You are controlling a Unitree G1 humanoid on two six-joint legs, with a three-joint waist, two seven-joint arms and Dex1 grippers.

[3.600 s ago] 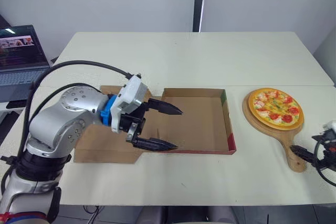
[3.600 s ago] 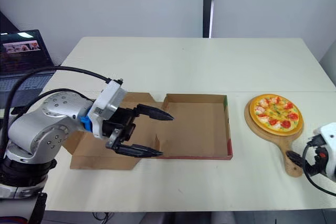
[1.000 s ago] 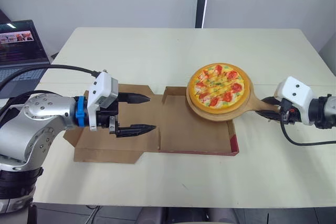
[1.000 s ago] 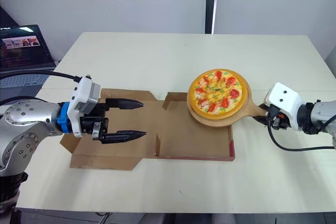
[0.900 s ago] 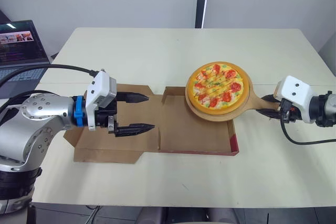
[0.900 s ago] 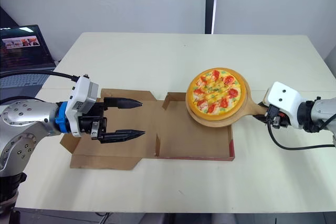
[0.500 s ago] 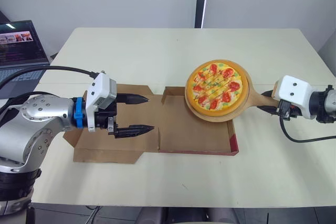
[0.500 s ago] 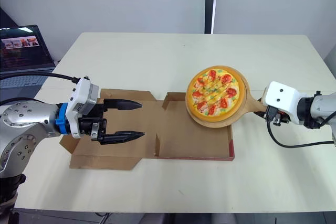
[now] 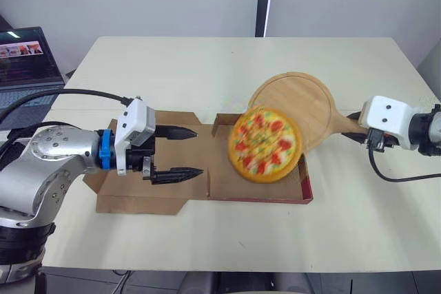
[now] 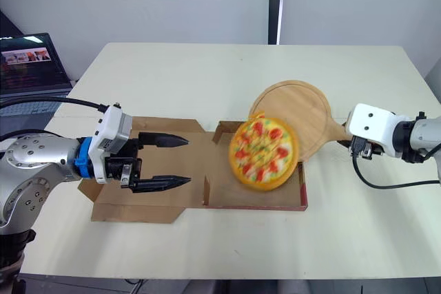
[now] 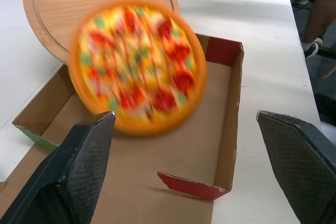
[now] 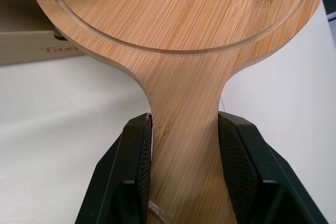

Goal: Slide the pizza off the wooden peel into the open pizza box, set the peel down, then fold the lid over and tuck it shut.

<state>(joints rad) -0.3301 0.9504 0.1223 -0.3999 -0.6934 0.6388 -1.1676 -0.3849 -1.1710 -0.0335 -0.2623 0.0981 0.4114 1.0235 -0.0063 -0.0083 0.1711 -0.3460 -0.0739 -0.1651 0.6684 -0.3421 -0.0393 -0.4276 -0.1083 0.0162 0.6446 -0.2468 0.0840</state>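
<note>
The pizza [image 9: 264, 144], orange-rimmed with red toppings, is blurred and tilted, sliding off the wooden peel [image 9: 303, 101] above the right half of the open cardboard box [image 9: 222, 178]. The peel's round blade is tipped up, bare, over the box's far right corner. My right gripper [image 12: 185, 124] is shut on the peel's handle [image 9: 341, 123], one finger on each side. My left gripper [image 9: 182, 151] hovers open over the flat lid [image 9: 131, 197] at the box's left, fingers pointing at the pizza [image 11: 137, 64], with nothing between them.
The box lies on a pale table [image 9: 207, 67] with bare surface behind it and to its right. An open laptop [image 9: 24, 60] stands off the table's far left corner. The box's near wall [image 11: 191, 187] is red-edged.
The peel has tipped up at its blade and the pizza has slid off it, down and left toward the box. The left gripper has shifted a little to the left.
</note>
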